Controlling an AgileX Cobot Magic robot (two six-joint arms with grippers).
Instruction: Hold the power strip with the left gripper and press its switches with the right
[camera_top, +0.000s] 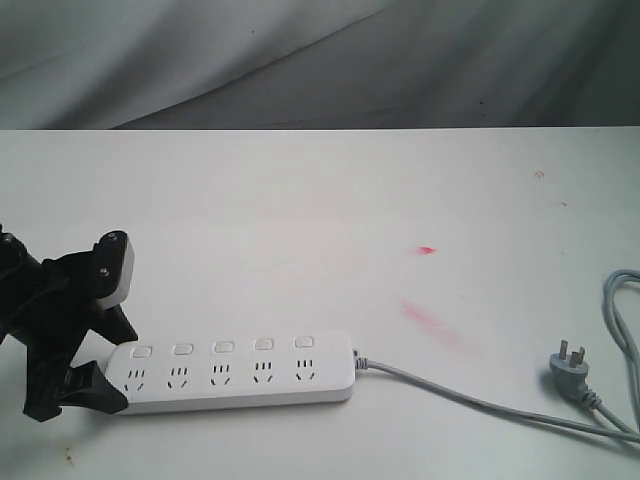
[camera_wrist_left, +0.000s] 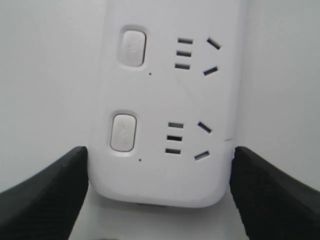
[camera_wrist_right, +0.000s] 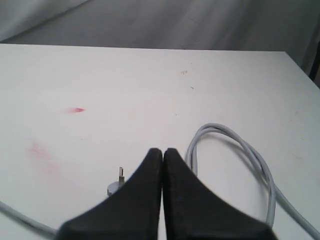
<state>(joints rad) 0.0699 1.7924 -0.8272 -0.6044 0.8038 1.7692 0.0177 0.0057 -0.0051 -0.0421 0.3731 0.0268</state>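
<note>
The white power strip (camera_top: 235, 385) lies flat near the table's front edge, its row of switches (camera_top: 222, 347) on the far side of the sockets. My left gripper (camera_top: 118, 362) straddles the strip's left end, with one black finger against each long side. In the left wrist view the strip's end (camera_wrist_left: 160, 100) fills the space between the fingers (camera_wrist_left: 55, 190), and two switches (camera_wrist_left: 123, 132) show. My right gripper (camera_wrist_right: 163, 151) is out of the exterior view. It is shut with nothing in it, above the plug (camera_wrist_right: 117, 182) and the looped cord (camera_wrist_right: 250, 155).
The grey cord (camera_top: 470, 400) runs right from the strip to the plug (camera_top: 572, 365) and loops at the table's right edge. Red smears (camera_top: 425, 250) mark the white table. A grey cloth (camera_top: 320, 60) hangs behind the far edge.
</note>
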